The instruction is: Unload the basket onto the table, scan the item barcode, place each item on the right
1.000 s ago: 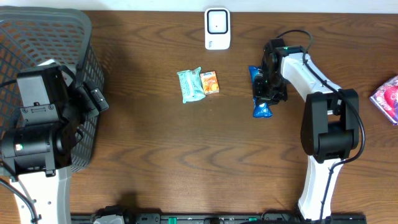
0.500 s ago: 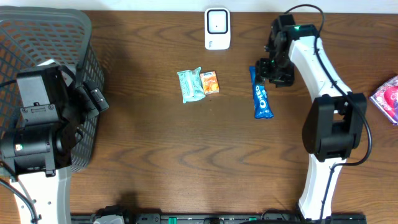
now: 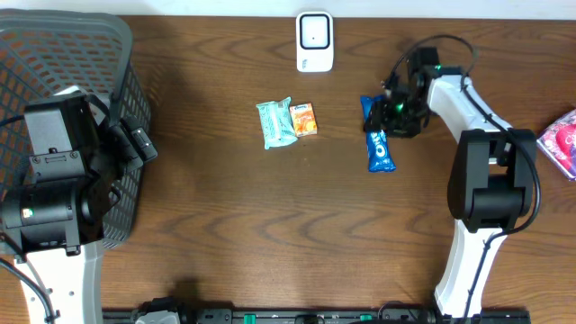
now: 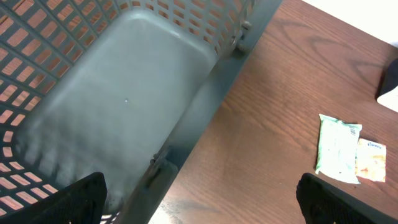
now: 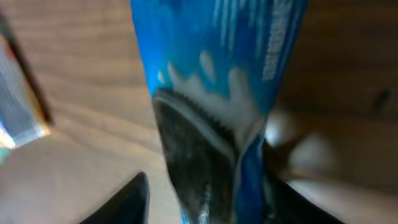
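Note:
The item, a blue Oreo pack [image 3: 379, 144], lies flat on the table right of centre with its label up. My right gripper [image 3: 384, 114] leans over the pack's far end. In the right wrist view the pack [image 5: 217, 81] fills the frame and runs down between the two dark fingers of the right gripper [image 5: 208, 202]. A strip of table shows between the left finger [image 5: 127, 202] and the pack, so the jaws are open around it. A white scanner [image 3: 314, 40] stands at the back centre. My left gripper [image 4: 199, 202] is wide open above the basket's rim.
A grey mesh basket [image 3: 85, 54] fills the left side, with the left arm [image 3: 58, 171] over it. A teal packet [image 3: 275, 122] and a small orange packet [image 3: 304, 119] lie mid-table. A pink packet [image 3: 562, 142] sits at the right edge.
The right gripper let go of the pack, lifted toward the back, and has come down again over the pack's far end. The left arm has not moved.

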You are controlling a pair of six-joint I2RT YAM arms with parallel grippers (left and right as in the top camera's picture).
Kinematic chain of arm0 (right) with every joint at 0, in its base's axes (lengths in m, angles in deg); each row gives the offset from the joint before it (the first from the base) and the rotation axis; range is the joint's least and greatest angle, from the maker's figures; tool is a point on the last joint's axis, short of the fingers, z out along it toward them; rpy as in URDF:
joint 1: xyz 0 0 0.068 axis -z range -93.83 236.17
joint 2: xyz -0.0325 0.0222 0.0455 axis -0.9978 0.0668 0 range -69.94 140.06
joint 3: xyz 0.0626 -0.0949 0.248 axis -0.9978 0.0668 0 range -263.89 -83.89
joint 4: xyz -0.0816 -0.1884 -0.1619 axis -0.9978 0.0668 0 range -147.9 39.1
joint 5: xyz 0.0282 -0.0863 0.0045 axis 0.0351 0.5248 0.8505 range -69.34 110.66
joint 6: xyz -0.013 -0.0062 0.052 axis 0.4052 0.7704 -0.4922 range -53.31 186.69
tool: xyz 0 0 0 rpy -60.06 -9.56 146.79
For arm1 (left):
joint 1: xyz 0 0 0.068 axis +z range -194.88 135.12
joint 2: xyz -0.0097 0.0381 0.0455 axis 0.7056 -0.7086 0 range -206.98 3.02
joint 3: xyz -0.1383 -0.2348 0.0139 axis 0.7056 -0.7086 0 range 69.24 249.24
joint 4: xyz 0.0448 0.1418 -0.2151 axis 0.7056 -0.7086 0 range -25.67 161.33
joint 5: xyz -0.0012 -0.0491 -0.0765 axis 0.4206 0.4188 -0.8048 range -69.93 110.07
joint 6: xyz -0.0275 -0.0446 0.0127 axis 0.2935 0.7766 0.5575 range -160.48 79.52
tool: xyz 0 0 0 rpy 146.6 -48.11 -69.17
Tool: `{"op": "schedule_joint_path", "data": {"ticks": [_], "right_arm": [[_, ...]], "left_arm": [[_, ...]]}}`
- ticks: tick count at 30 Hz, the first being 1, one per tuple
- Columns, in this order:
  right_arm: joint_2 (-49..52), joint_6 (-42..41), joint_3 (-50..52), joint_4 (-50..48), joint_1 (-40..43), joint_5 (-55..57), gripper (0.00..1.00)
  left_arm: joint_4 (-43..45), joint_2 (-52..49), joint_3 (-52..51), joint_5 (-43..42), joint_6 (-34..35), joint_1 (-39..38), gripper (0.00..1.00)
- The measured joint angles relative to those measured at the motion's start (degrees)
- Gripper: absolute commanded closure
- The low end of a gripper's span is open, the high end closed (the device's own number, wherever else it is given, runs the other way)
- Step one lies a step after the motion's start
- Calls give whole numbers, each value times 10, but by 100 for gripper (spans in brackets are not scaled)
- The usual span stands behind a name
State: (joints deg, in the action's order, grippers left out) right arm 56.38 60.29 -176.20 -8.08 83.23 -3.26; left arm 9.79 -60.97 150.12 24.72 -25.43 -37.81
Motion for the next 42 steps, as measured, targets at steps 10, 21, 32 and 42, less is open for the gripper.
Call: {"op": "schedule_joint_path", "data": {"ticks": [10,21,32,42], "right_arm": [[0,-39,19,-37,0,-50,99],[8,-105,-193,-57,-30,-113,99],[10,-251,-220,-270,-84,-124,99],[87,-357,-222,-318,-122,-136,99]], "left_arm": [[0,0,0,0,0,0,2],[0,0,0,0,0,0,2],[0,0,0,0,0,0,2],[0,0,0,0,0,0,2]]}}
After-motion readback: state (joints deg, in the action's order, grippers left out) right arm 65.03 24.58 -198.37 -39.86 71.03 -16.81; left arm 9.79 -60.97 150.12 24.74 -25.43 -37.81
